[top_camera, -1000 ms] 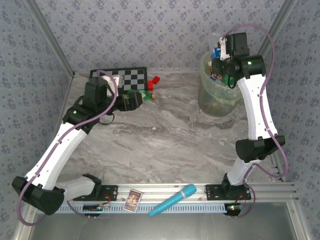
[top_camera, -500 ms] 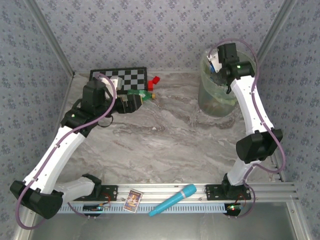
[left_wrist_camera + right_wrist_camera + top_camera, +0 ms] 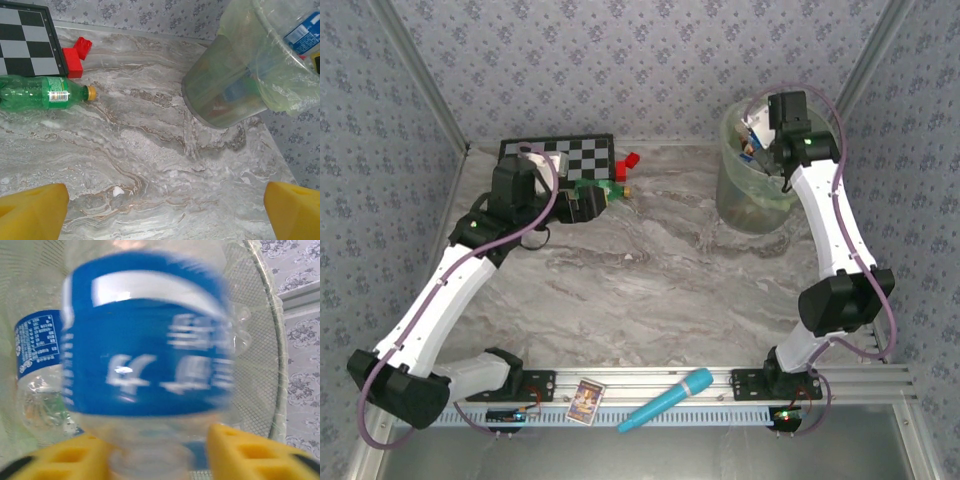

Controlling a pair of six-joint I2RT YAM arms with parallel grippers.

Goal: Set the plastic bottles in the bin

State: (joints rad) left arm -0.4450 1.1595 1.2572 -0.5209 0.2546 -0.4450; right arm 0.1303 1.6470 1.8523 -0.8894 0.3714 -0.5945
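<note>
Plastic bottles lie in two places. One green bottle (image 3: 45,92) with a yellow-orange cap rests on its side on the table (image 3: 650,280), well apart from the bin (image 3: 745,205), just beside the chessboard (image 3: 560,155) and the red block (image 3: 77,52). Others sit inside the bin, which stands at the far right corner.

The tabletop is grey marbled stone with pale veins. Blue-grey floral wallpaper (image 3: 620,60) closes it in on three sides, and an aluminium rail (image 3: 880,380) runs along the near edge. A turquoise microphone (image 3: 668,399) and a small card (image 3: 586,401) lie on that rail.

The left gripper (image 3: 162,207) hangs above the bare stone near the green bottle, its yellow fingers (image 3: 32,210) spread wide, holding nothing.

The right gripper (image 3: 157,455) is over the bin's mouth. Its jaws are parted wider than the neck of a blurred blue-labelled bottle (image 3: 150,360) between them. Another blue-labelled bottle (image 3: 37,345) lies below against the bin wall.
</note>
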